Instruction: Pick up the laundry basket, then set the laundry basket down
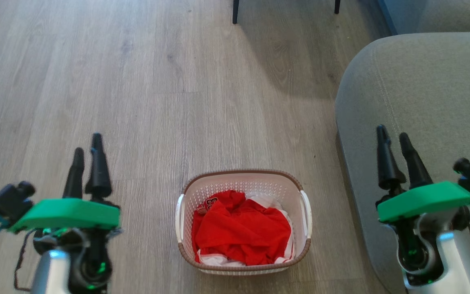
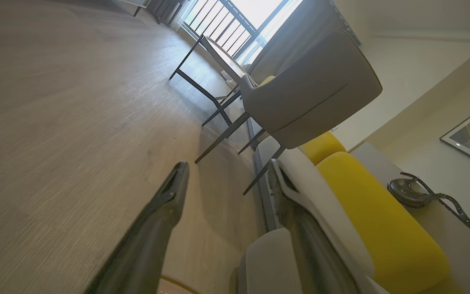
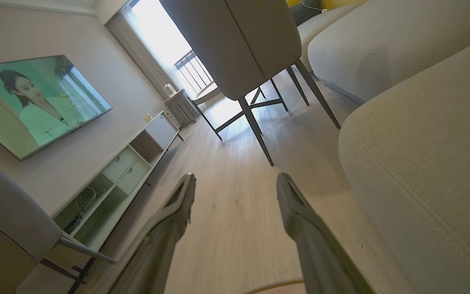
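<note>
1. Your basket [image 1: 243, 172] stands on the floor [image 1: 137, 81], near the sofa [image 1: 422, 81], with red clothes [image 1: 243, 232] heaped inside.
2. Your left gripper [image 1: 87, 143] hangs above the floor to the basket's left, well apart from it, fingers spread (nothing between them).
3. Your right gripper [image 1: 393, 132] hovers over the sofa's edge, fingers likewise apart and empty.

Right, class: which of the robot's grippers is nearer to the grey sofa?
The right. The right gripper is at the sofa's near edge; the left gripper is over the floor, on the far side of the laundry basket from the sofa.
</note>
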{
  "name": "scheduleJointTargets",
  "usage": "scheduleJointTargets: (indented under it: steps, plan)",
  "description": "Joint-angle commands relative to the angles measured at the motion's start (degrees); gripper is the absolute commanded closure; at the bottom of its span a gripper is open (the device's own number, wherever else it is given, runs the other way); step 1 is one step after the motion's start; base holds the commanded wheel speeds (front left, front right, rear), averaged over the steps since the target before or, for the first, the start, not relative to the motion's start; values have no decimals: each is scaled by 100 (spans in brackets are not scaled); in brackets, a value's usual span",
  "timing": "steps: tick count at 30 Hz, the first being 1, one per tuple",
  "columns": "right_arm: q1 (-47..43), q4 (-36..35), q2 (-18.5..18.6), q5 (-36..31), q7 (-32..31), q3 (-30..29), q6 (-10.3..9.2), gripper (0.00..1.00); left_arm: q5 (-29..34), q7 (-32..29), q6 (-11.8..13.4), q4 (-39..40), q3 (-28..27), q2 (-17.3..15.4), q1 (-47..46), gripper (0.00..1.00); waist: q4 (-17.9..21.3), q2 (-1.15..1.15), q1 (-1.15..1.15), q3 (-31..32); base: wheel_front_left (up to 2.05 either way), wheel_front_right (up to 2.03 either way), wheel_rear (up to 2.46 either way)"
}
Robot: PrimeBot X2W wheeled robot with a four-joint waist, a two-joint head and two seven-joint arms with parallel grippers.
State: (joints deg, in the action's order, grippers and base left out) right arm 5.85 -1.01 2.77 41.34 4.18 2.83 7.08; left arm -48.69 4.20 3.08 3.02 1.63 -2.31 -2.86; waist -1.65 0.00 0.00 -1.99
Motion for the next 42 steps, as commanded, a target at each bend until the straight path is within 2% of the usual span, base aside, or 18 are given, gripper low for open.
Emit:
scheduleJointTargets:
  steps: [1,7,12,14,21,29,35,39,42]
  plan:
    - [411,-299,161,-263,80,153,21,0,271,74,57,296,1,-43,-348,0,-1,0,0,-3,0,0,0]
    - [471,-410,254,-959,181,422,23,0,1131,175,486,420,576,-132,-421,0,-10,0,0,-17,0,0,0]
    - [508,-446,337,-1490,264,629,25,0,1712,259,1024,371,1280,-519,-540,0,-17,0,0,-20,0,0,0]
    - [516,-441,351,-1670,298,724,26,0,1929,292,1333,310,1594,-695,-609,0,-18,0,0,-19,0,0,0]
    - [370,-146,245,-2293,415,686,28,0,2394,410,2350,-57,2526,-1175,-840,0,-31,0,0,34,0,0,0]
    - [380,-230,104,-2844,566,683,31,0,2491,561,3038,-8,2975,-1263,-1025,0,-37,0,0,28,0,0,0]
    - [366,-245,95,-3211,650,749,32,0,2647,646,3097,157,2864,-1198,-1001,0,-30,0,0,14,0,0,0]
    - [316,-118,89,-3393,717,793,34,0,2680,713,2875,277,2559,-1052,-828,0,-20,0,0,14,0,0,0]
    - [290,-54,74,-3501,767,778,35,0,2758,763,2603,169,2266,-889,-661,0,-16,0,0,15,0,0,0]
